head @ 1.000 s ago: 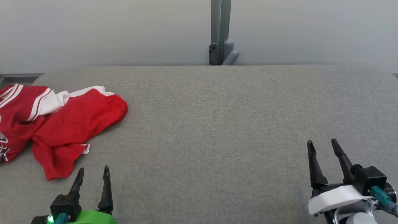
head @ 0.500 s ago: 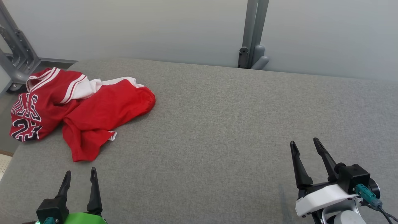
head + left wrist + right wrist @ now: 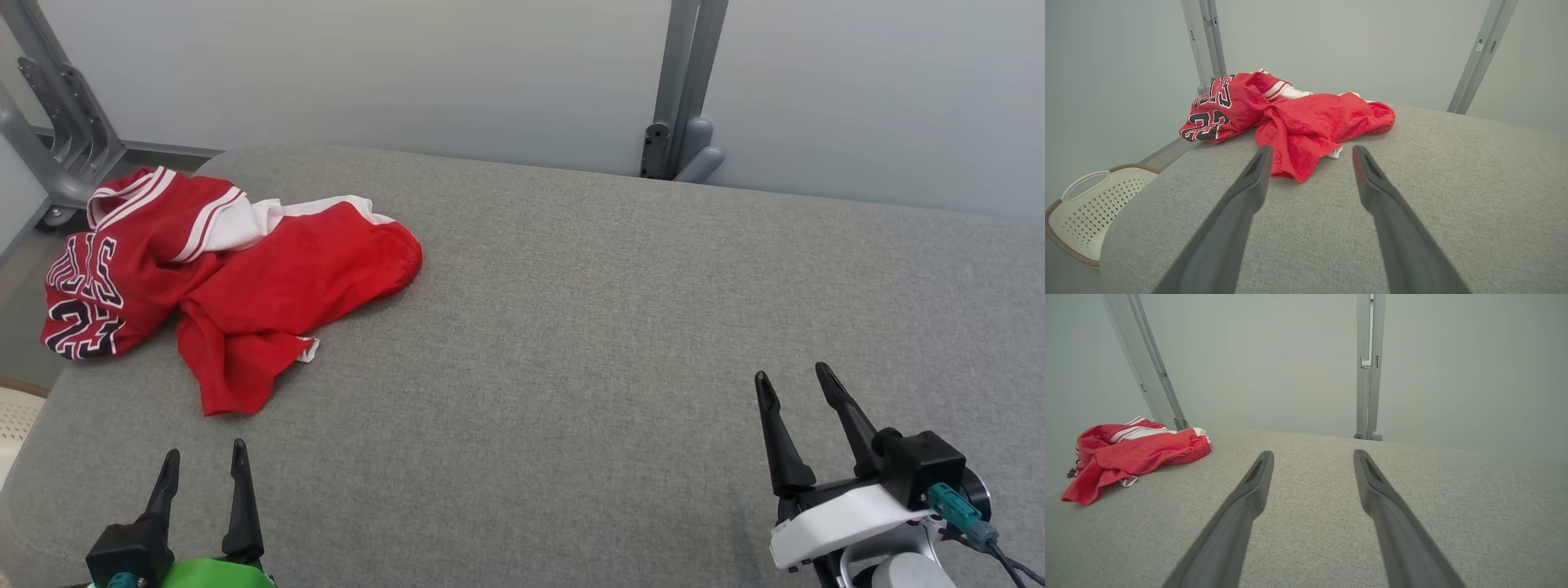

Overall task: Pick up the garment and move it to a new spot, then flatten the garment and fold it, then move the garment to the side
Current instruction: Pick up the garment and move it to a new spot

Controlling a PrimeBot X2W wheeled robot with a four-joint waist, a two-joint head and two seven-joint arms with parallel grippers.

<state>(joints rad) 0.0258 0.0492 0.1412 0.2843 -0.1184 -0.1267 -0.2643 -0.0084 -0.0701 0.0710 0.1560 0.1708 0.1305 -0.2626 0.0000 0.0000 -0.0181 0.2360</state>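
The garment (image 3: 237, 282) is a red jersey with white trim and black-and-white lettering. It lies crumpled at the far left of the grey padded table (image 3: 571, 327), one end hanging over the left edge. My left gripper (image 3: 204, 457) is open at the lower left, a short way in front of the garment's near hem, empty. In the left wrist view the garment (image 3: 1298, 118) lies just beyond the open fingers of the left gripper (image 3: 1310, 153). My right gripper (image 3: 790, 382) is open and empty at the lower right, far from the garment (image 3: 1126, 453), which shows at the left of the right wrist view beyond the right gripper (image 3: 1312, 455).
A white perforated basket (image 3: 1094, 204) with a brown rim stands on the floor past the table's left edge. Grey metal posts (image 3: 682, 90) rise behind the table against a pale wall. A grey frame bracket (image 3: 57, 122) stands at the far left corner.
The head camera has turned left, so the whole picture has shifted right and more of the garment and the left frame shows. The garment lies as before. Both grippers stay open.
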